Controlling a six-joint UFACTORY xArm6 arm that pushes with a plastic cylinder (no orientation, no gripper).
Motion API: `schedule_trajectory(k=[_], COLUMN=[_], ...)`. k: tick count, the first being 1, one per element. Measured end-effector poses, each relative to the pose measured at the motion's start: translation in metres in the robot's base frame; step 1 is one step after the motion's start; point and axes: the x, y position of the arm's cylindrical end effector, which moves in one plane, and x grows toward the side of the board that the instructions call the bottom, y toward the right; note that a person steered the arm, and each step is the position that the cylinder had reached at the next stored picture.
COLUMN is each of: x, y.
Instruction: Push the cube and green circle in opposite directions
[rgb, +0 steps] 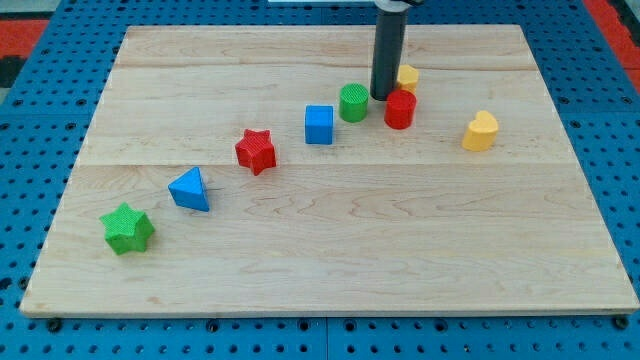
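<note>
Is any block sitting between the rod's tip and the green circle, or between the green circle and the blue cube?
Nothing visible does. My tip stands just to the view's right of the green circle block, with only bare wood between them. The red cylinder block sits on my tip's other side. The blue cube lies immediately left of the circle, nothing between.

cube (319, 124) blue | circle (353, 102) green | stars (256, 151) red, green | board (300, 260) pale wood

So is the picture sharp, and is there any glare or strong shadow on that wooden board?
Camera view: sharp throughout, lighting even, no glare on the wooden board; blocks cast only faint, short shadows; my tip sits crisp between the green circle and red cylinder.
</note>
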Motion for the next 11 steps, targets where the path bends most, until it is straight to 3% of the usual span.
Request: schedule_trajectory(k=[2, 4, 6, 7, 9, 11], x=[0.037, 0.043, 0.036, 0.015, 0.001, -0.001], y=[-0.005, 0.043, -0.097, -0.103, 0.031, 0.036])
